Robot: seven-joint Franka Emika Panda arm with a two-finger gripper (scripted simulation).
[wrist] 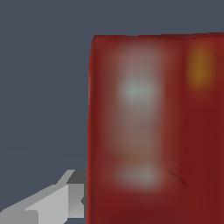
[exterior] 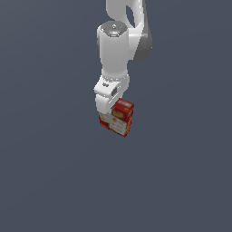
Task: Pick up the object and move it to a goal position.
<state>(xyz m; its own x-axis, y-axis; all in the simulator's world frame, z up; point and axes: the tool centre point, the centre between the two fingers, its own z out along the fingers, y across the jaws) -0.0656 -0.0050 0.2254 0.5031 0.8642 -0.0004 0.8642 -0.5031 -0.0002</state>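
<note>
The red box (exterior: 118, 118), with yellow and white panels on its face, hangs tilted under the white arm in the exterior view. My gripper (exterior: 110, 108) comes down on it from above, and its fingertips are hidden behind the box. In the wrist view the box (wrist: 144, 131) fills most of the picture, close and blurred. One grey finger (wrist: 72, 197) presses against the box's side; the other finger is out of view. The jaws look shut on the box. No goal marker shows in either view.
The white arm's links (exterior: 118, 45) rise above the gripper to the picture's upper edge. Around the box there is only a plain dark grey-blue surface (exterior: 45, 172), with no other objects or edges in view.
</note>
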